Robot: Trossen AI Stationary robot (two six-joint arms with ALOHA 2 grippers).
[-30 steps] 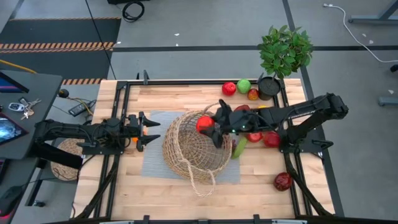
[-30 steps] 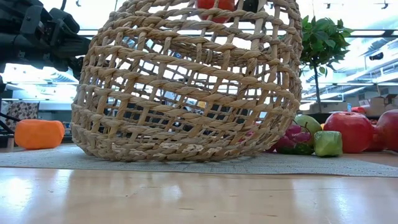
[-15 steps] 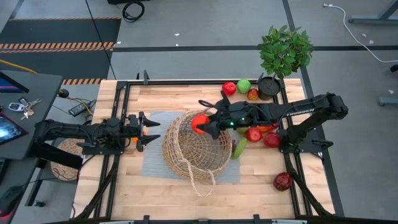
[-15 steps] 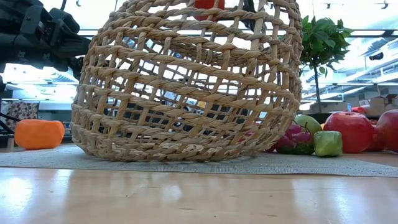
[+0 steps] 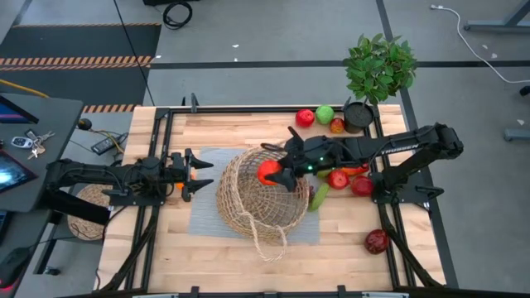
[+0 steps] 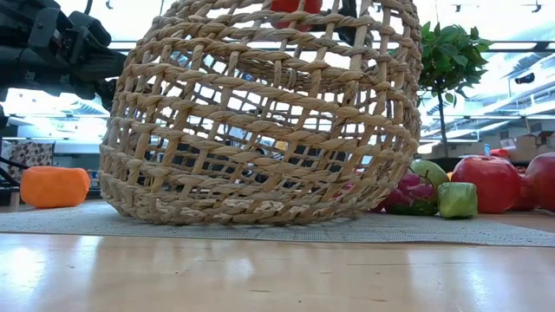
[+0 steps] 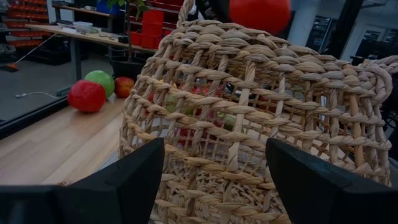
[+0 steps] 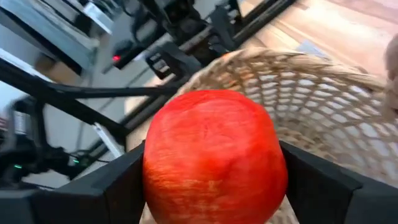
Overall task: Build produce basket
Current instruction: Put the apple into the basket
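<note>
Wicker basket on a grey mat at mid-desk, tipped toward the right. Red apple clamped in right pincer, held over the basket's upper rim. Left pincer spread wide, waiting just left of the basket beside an orange piece. More produce scattered right of the basket.

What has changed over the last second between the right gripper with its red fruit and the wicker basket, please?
The right gripper, shut on the round red fruit, swung toward the left arm's side, then eased back a little; the fruit now hangs over the mouth of the large round tan woven wicker basket, not yet released. The left gripper stayed open beside the basket, and the basket and the loose produce on the table did not move.
</note>
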